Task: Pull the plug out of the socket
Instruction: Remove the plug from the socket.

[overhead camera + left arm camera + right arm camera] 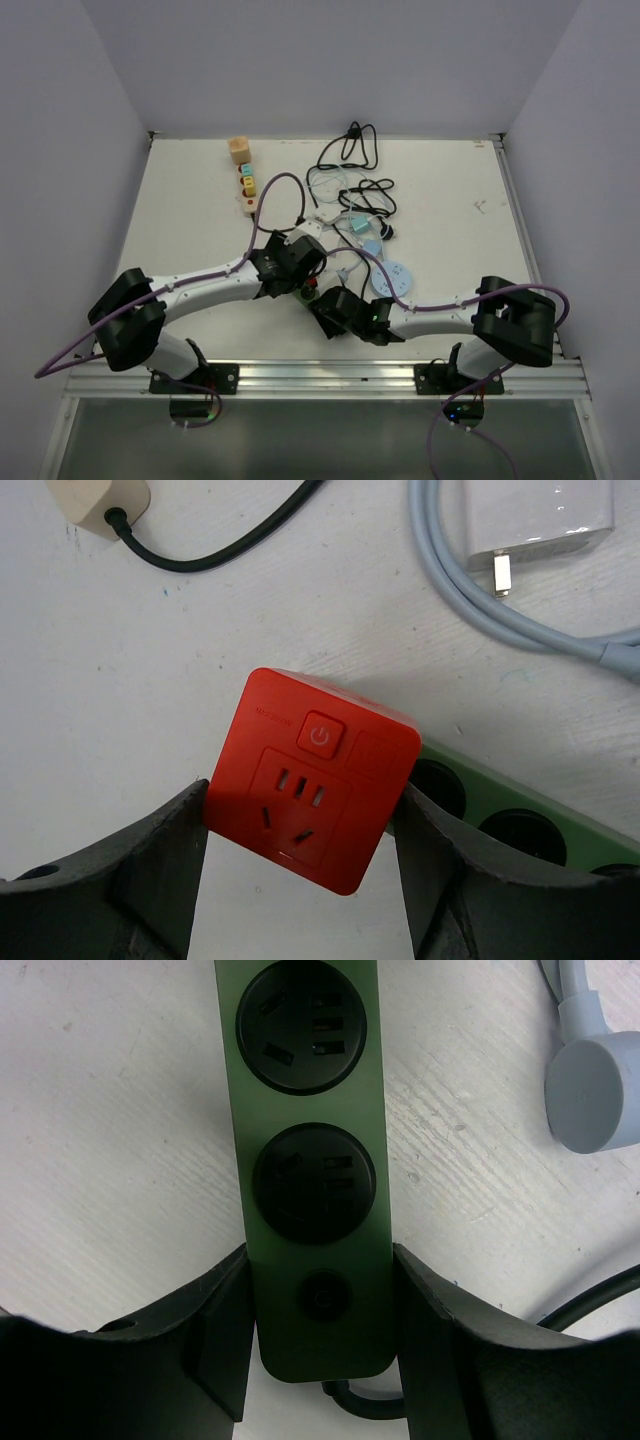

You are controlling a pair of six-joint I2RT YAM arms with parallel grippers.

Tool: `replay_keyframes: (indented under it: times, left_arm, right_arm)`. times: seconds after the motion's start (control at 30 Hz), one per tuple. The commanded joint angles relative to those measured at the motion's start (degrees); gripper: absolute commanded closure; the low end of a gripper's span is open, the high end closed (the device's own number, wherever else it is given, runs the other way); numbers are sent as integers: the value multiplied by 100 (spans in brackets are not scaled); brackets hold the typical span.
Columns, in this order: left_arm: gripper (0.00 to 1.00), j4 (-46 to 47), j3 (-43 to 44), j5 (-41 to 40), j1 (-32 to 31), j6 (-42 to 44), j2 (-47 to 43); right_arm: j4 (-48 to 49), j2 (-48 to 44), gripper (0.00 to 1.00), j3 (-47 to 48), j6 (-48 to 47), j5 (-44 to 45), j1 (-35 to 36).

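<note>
White table (180, 220): wooden blocks (243, 170) at eleven o'clock, black cables (350, 150) at twelve, charger (535, 515) and grey lead (450, 590) near the middle (rather tangled), pale disc (392, 277) at five, green strip (310, 1110) at six, red plug (310, 790) on its end.

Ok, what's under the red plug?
The green power strip runs out from under the red plug. The strip's end, and the place where the two join, are covered by the plug.

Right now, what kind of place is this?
Probably a robot test bench in a lab: a white table boxed in by plain walls, an aluminium mounting rail, and staged props like a red plug cube and green power strip.
</note>
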Motion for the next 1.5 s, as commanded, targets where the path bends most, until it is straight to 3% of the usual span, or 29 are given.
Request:
replay_keyframes:
  times: [0.0, 0.3, 0.5, 0.93, 1.17, 1.37, 1.47]
  left_arm:
    - [100, 623, -214, -887, 96, 190, -404]
    - [100, 2206, -1568, 844, 780, 155, -1766]
    - [100, 3031, -2385, 1329, 1080, 59, -2697]
    - [100, 3218, -2456, 1787, 1080, 234, -2532]
    - [57, 3113, -2483, 1848, 1080, 85, -2549]
    - [34, 3227, -2535, 2147, 1115, 76, -2444]
    - [29, 3359, -2597, 2288, 1142, 41, -2330]
  right_arm:
    - [-577, 133, 100, -269, 277, -392, 36]
    - [-462, -122, 100, -471, 260, -726, -122]
    - [-198, -420, 100, -788, 278, -1139, -614]
    - [-295, -386, 100, -647, 67, -1236, -597]
    - [-251, -430, 100, -718, -39, -1263, -588]
    - [-155, -500, 100, -823, -48, -1289, -588]
    - [-154, -535, 100, -841, -56, -1289, -588]
